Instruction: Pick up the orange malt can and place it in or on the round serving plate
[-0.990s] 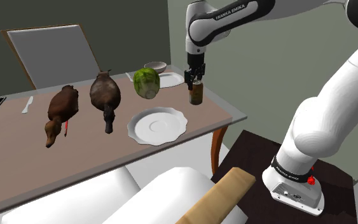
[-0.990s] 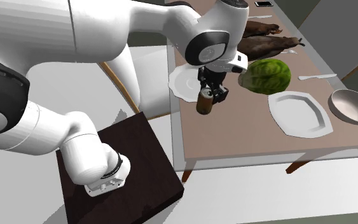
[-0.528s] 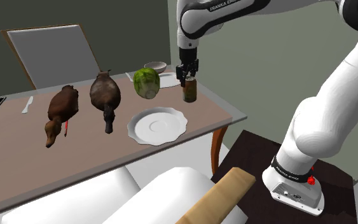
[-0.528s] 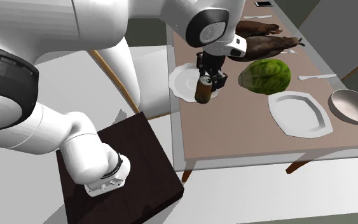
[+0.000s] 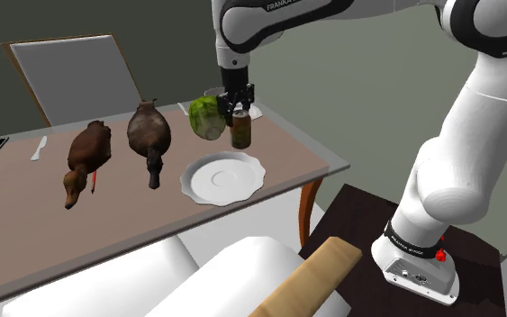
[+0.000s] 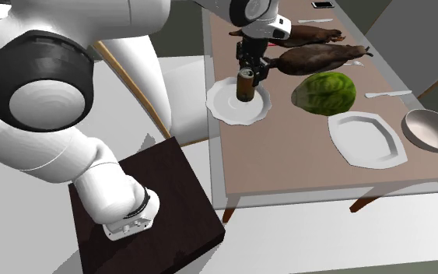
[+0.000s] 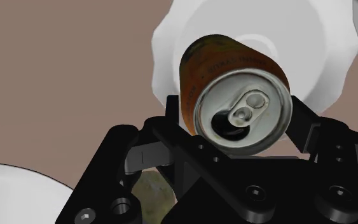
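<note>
Gripper (image 5: pixel 237 112) clamped on the can (image 5: pixel 240 135), hanging over the plate (image 5: pixel 204 183) rim, cabbage (image 5: pixel 207 120) just beside, other things on the table.

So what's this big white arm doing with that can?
The white arm has its black gripper clamped on an orange-brown drink can, holding it in the air over the round white plate on the table. The can is not set down yet. A green cabbage lies on the table nearby.
</note>
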